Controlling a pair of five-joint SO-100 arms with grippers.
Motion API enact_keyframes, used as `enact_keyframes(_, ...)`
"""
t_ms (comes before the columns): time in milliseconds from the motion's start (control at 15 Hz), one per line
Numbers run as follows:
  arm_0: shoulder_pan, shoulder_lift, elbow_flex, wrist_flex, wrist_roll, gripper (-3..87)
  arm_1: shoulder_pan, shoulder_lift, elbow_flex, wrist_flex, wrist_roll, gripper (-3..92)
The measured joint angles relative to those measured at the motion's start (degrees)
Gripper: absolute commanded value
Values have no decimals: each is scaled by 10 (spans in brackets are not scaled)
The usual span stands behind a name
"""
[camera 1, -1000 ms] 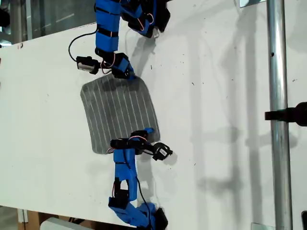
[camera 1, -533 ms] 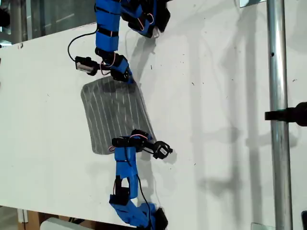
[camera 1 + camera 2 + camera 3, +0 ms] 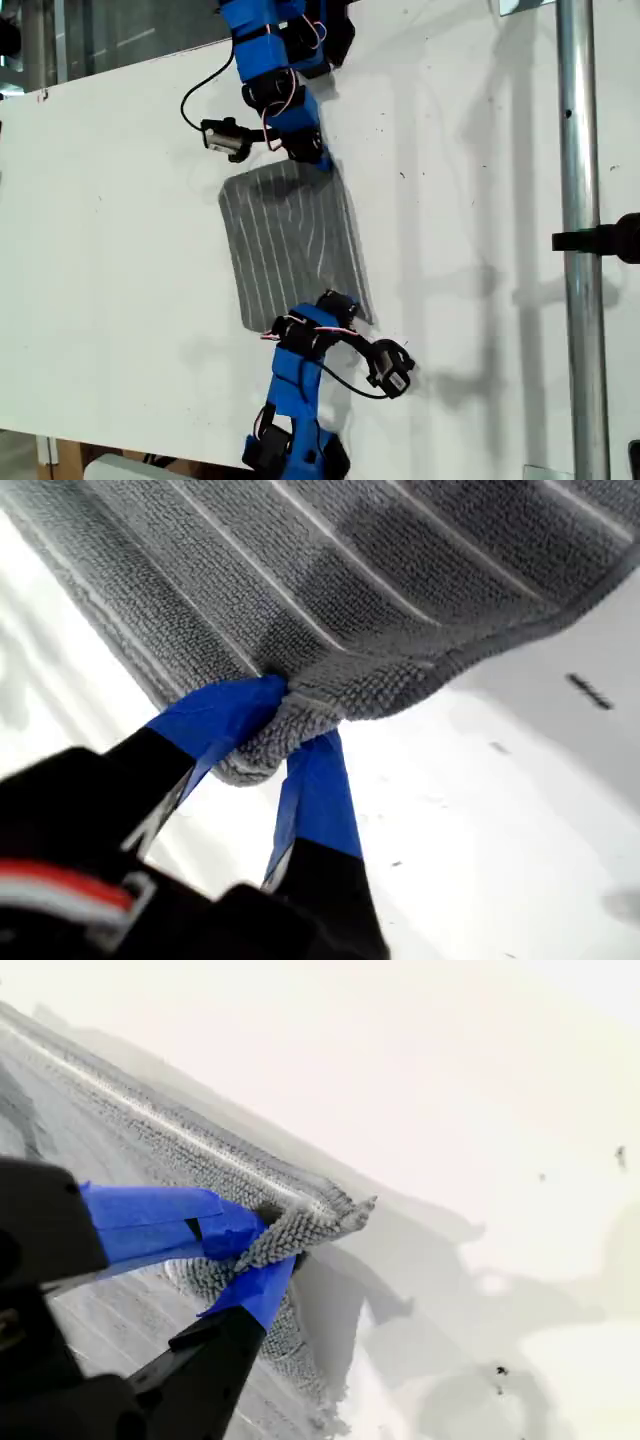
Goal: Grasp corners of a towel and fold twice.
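While readying the first fold, clamping my first gripper (image 3: pixel 285 718) on one of the corners (image 3: pixel 262 752) and my second gripper (image 3: pixel 268 1245) on another, both jaws nearly closed with only bunched cloth between. Pinching one edge, likely so it can be carried over the rest. Leaving the towel (image 3: pixel 295 240) mostly flat on the white table (image 3: pixel 480 150) between both arms (no containers showing anywhere).
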Motion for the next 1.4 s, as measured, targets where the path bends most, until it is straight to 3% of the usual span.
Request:
enact_keyframes(67, 15, 11, 6, -1, -23, -28, -20, 29, 0, 0, 10, -2)
enact_keyframes(200, -10, 27, 44, -1, -22, -28, 24, 71, 28, -6, -27, -2)
enact_keyframes(533, -242, 30, 58, 0, 111, -26, 312, 39, 4, -47, -283, -3)
enact_keyframes(800, -365, 63, 59, 6, 170, -26, 441, -223, -177, -146, -437, -3)
enact_keyframes(1067, -406, 193, 118, 16, 178, -27, 478, -356, -427, -89, -508, -3)
enact_keyframes(1267, -403, 248, 199, 2, 171, -27, 472, -357, -427, -59, -506, -3)
enact_keyframes(1400, -367, 243, 270, -40, 145, -23, 437, -357, -349, -72, -483, -3)
